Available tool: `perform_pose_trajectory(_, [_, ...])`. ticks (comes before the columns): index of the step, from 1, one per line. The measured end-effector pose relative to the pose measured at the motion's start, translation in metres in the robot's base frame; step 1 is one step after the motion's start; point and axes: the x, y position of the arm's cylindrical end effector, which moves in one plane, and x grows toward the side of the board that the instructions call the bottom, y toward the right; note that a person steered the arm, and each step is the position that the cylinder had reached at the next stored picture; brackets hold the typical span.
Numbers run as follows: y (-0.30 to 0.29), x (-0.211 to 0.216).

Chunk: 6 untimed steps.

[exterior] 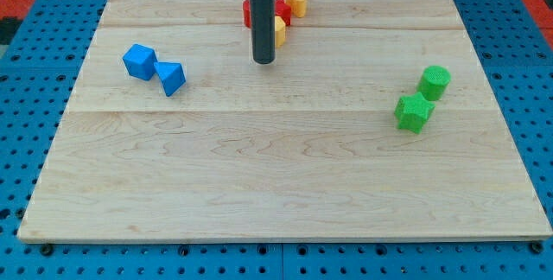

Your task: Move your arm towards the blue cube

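The blue cube (139, 60) lies on the wooden board (276, 159) at the view's left, touching a second blue block (171, 78) of a wedge-like shape just right and below it. My tip (263, 60) rests on the board near the top centre, well to the right of the blue cube, at about the same height in the view. The rod hides part of a red block (282, 12) and a yellow block (279, 29) right behind it.
Another yellow block (296, 1) sits at the top, right of the rod. A green cylinder (435, 82) and a green star-like block (414, 112) sit together at the view's right. A blue pegboard surrounds the board.
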Motion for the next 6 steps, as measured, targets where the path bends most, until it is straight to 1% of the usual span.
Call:
perform_pose_trajectory(3, [0.0,0.0])
perform_pose_trajectory(4, [-0.031,0.0])
perform_pose_trajectory(6, [-0.163,-0.02])
